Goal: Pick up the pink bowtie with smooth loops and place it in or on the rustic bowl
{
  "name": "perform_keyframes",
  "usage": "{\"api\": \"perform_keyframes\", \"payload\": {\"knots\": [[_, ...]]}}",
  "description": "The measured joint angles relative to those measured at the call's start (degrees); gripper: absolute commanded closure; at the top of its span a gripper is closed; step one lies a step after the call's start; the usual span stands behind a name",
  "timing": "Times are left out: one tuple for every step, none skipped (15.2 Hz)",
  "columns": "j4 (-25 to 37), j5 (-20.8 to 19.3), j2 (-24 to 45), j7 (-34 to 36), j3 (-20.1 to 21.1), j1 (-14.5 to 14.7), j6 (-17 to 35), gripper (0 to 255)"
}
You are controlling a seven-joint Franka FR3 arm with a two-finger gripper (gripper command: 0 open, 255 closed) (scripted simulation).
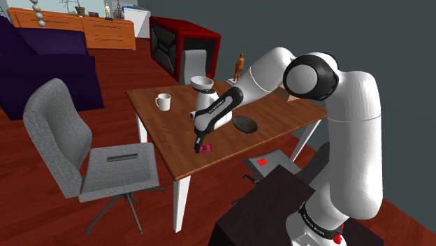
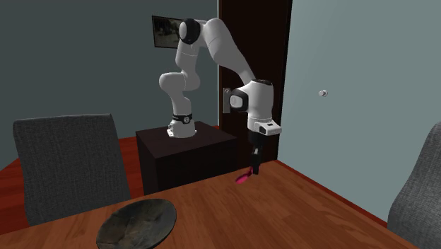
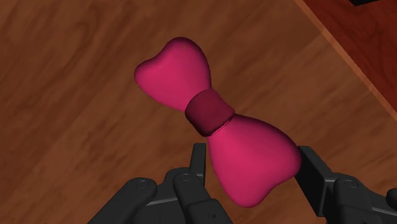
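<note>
While its black fingers press against both sides of one loop, the gripper clasps the pink bowtie low over the wooden table.

Shoulder view: the dark rustic bowl sits apart from the hand, a white mug farther off, and a grey chair stands on reddish floor. Second exterior view: the hand points straight down with the bowtie tilted at its tips, the bowl well away, the dark stand behind. Wrist view: the darker knot and the free loop extend past the fingertips, and the table's edge runs close by.
</note>
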Motion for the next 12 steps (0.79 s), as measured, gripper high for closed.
{"api": "perform_keyframes", "payload": {"knots": [[-0.1, 0.0, -0.5, -0.1, 0.0, -0.1, -0.4, 255], [-0.2, 0.0, -1.2, -0.1, 0.0, -0.1, -1.1, 255], [-0.4, 0.0, -2.0, 0.0, 0.0, 0.0, -1.6, 255], [-0.5, 0.0, -2.6, 0.1, 0.0, 0.1, -2.1, 255], [-0.3, 0.0, -3.1, 0.1, 0.0, 0.1, -2.8, 255], [-0.5, 0.0, -3.7, -0.1, 0.0, 0.0, -3.2, 255], [-0.5, 0.0, -4.4, 0.0, 0.0, 0.0, -3.9, 255], [-0.6, -0.1, -5.1, 0.0, -0.1, 0.0, -4.5, 255], [-0.4, -0.1, -5.5, 0.0, 0.0, 0.0, -5.1, 255], [-0.2, -0.1, -6.0, 0.0, -0.1, 0.0, -5.8, 255], [-0.6, -0.1, -6.9, 0.1, -0.1, 0.1, -6.3, 255], [-0.7, -0.1, -7.4, 0.2, 0.0, 0.2, -6.8, 255]]}}
